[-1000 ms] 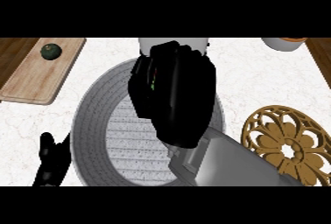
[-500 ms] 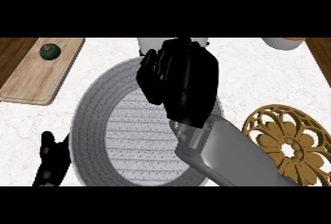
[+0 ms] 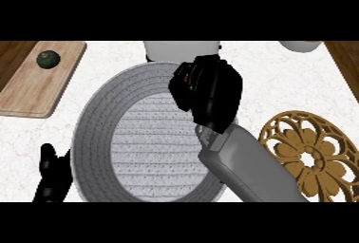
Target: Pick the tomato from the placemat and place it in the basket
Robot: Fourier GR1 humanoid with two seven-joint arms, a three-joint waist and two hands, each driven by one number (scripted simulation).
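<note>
2 black hands are showing in the head view. The right hand (image 3: 208,92) is hanging over the upper right rim of the large round grey woven basket (image 3: 95,123), with its grey forearm (image 3: 252,171) slanting in from the lower right and crossing the basket's right wall. Its fingers are curling inward and downward as if round something, and a small glint of red is peeking out at the left edge of the curled fingers, so the red tomato (image 3: 185,81) appears to be sitting inside this grasp, almost wholly hidden by the hand and positioned above the basket's rim area rather than resting on its ribbed floor.

The left hand (image 3: 53,175) is resting at the lower left, just beside the basket's outer wall, with its fingers pointing up and relaxed, holding nothing.

A rectangular light wooden cutting board (image 3: 42,83) is lying at the upper left, carrying a small dark green round fruit (image 3: 48,59) near its top end. A golden round openwork trivet (image 3: 312,154) is lying to the right of the forearm. A pale grey object (image 3: 182,48) is partly showing beyond the basket's top edge, behind the right hand.
</note>
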